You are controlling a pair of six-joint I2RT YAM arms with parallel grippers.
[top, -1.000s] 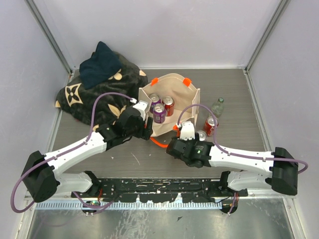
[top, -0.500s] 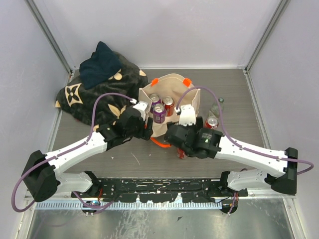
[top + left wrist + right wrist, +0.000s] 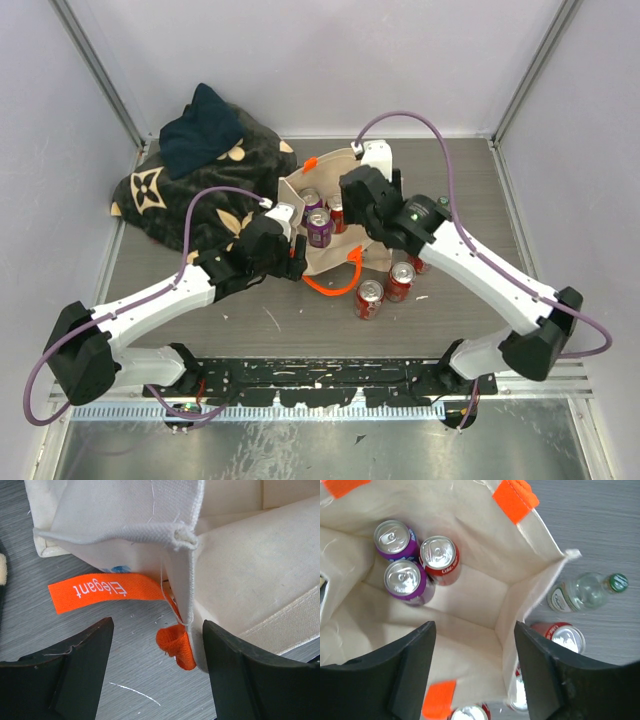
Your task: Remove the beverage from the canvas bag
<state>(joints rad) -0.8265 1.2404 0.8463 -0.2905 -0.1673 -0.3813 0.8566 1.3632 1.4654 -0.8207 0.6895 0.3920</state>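
Note:
The beige canvas bag point(image 3: 332, 257) stands open mid-table with orange handles point(image 3: 336, 284). Inside stand three beverage cans: two purple ones point(image 3: 395, 538) point(image 3: 405, 581) and a red one point(image 3: 439, 555). My right gripper point(image 3: 350, 210) hovers above the bag's mouth, looking down into it at a slant. It is open point(image 3: 475, 672) with nothing between its fingers. My left gripper point(image 3: 298, 258) is low at the bag's front left corner. It is open point(image 3: 157, 675); the corner seam point(image 3: 186, 580) and an orange strap loop point(image 3: 175, 647) lie between its fingers.
Red cans point(image 3: 369, 298) point(image 3: 401, 280) stand on the table in front of the bag's right side. A glass bottle with a green cap point(image 3: 585, 592) stands to the bag's right. A dark floral blanket point(image 3: 195, 195) is heaped at the back left.
The right arm has swung from the table in front of the bag up and over its mouth. A red can now shows standing where that gripper was. The left arm has not moved.

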